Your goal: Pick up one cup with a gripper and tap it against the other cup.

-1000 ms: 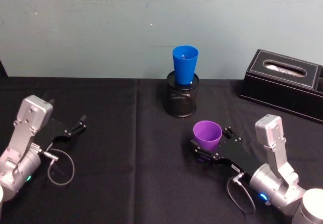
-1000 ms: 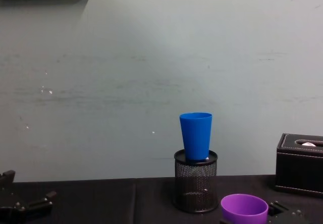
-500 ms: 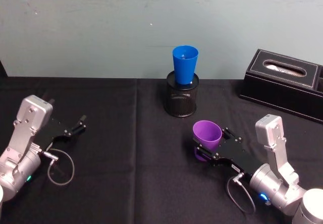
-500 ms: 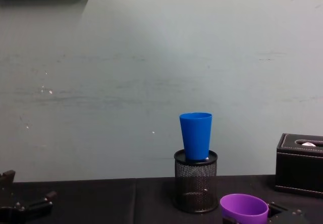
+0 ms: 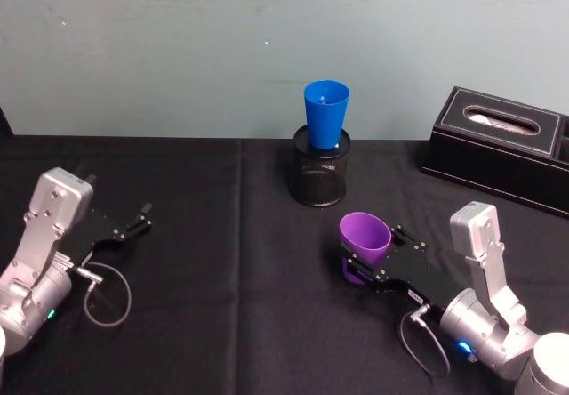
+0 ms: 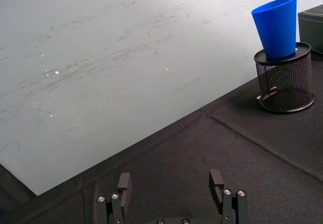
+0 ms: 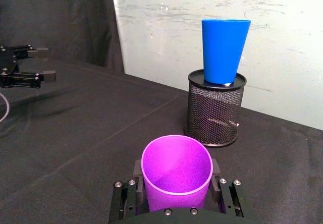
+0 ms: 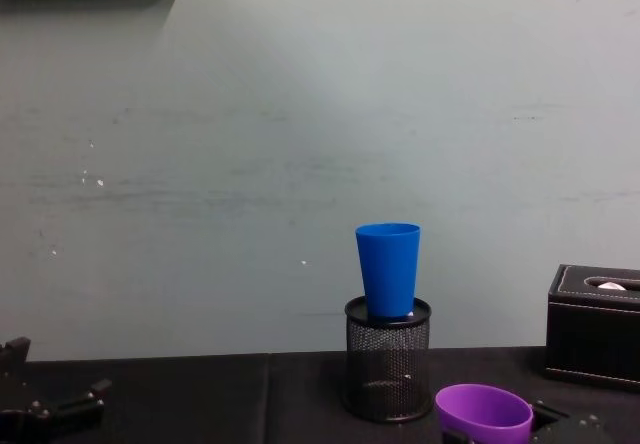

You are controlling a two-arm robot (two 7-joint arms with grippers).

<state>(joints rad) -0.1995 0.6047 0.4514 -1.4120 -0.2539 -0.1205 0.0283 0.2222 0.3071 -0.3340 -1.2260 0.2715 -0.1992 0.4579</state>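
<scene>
The purple cup sits between the fingers of my right gripper, which is shut on its lower body, and it leans slightly towards the right; the right wrist view shows this purple cup and right gripper from behind the rim. The purple cup's rim also shows low in the chest view. The blue cup stands upright on top of a black mesh pen holder, beyond the purple one; the same blue cup shows elsewhere. My left gripper rests open at the table's left.
A black tissue box stands at the back right on the black tablecloth. A pale wall runs right behind the table.
My right gripper has closed on the purple cup and tipped it slightly towards the right. The left arm and the blue cup have not moved.
</scene>
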